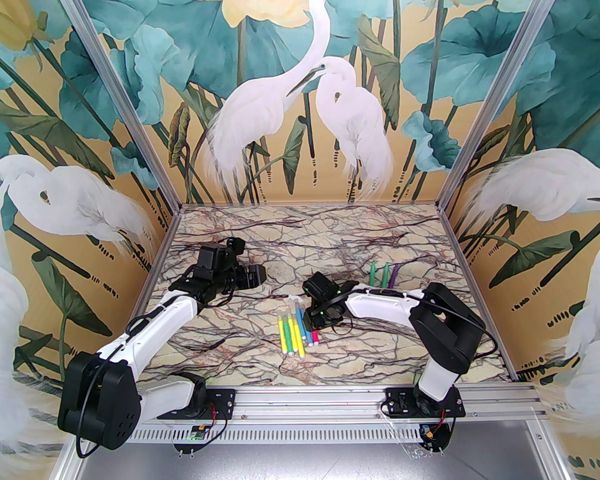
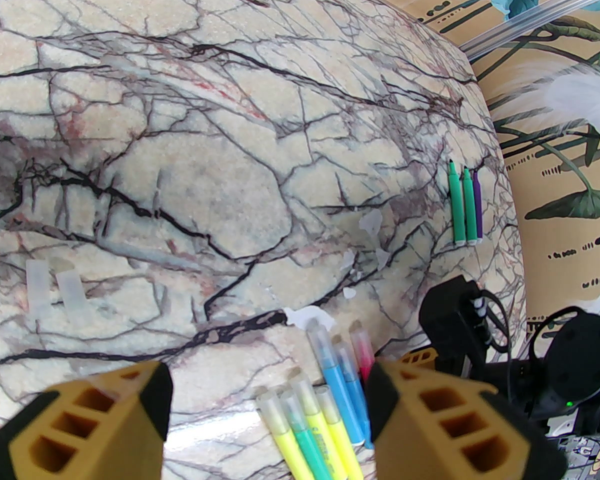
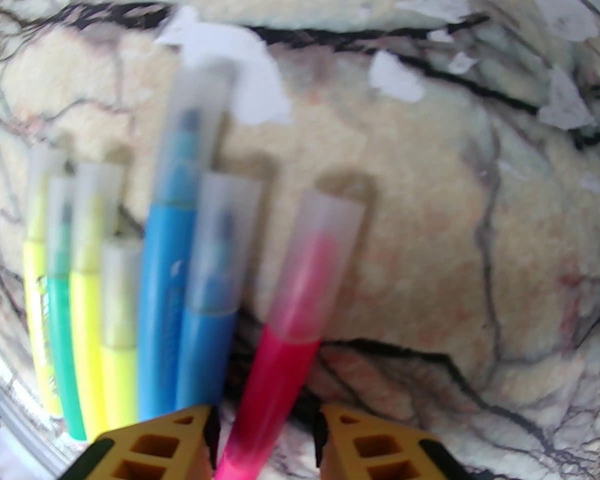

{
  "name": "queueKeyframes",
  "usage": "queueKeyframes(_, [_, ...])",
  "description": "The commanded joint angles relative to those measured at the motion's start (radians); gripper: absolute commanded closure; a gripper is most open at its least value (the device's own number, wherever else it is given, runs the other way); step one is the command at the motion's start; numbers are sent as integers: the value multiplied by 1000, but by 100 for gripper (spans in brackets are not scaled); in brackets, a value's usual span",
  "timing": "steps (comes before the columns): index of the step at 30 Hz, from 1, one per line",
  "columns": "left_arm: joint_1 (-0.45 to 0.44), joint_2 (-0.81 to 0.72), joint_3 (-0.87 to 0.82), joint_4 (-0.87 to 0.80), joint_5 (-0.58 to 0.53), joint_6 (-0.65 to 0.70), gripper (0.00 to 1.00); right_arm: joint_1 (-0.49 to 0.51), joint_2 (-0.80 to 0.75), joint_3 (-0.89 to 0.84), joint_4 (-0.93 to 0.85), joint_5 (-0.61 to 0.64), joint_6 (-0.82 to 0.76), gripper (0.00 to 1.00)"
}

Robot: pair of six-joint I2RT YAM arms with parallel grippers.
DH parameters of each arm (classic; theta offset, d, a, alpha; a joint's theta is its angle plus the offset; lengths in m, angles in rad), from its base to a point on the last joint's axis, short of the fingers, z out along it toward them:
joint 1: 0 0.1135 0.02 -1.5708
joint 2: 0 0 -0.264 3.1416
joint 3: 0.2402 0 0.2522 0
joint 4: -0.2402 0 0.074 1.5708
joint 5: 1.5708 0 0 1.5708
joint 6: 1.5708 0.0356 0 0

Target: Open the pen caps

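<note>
Your right gripper [image 3: 266, 413] is straddling the slim pink plastic marker [image 3: 285, 363], jaws apart, seemingly unclamped; left gripper [image 2: 267, 383] is hanging agape.

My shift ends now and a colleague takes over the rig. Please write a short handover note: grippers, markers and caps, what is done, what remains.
Left gripper: open, empty, above the marble table.
Right gripper: open, one jaw on each side of the pink marker, barrel not yet clamped.
Done: three uncapped markers, two green and one purple, lie side by side behind and right of the capped row. Three loose clear caps lie at the left of the left wrist view.
Left: seven capped markers in a row mid-table: three yellow, one green, two blue, the pink one.
</note>
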Motion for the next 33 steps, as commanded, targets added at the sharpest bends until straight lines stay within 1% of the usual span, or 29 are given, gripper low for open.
queueKeyframes(1, [4,-9,6,12,-1,-7,31,8,10,24,-21,52,27,63])
queueKeyframes(6, [4,2,14,13,4,-7,31,12,15,33,-45,77,31,64])
queueKeyframes(11, [4,1,14,16,5,-9,31,37,42,81,-147,183,30,66])
queueKeyframes(15, [5,1,18,17,4,-9,31,62,57,113,-202,227,29,67])
queueKeyframes(25, [4,16,24,25,11,-9,31,99,72,128,-238,233,50,67])
queueKeyframes(33, [4,20,18,30,13,-8,31,106,91,134,-249,235,64,69])
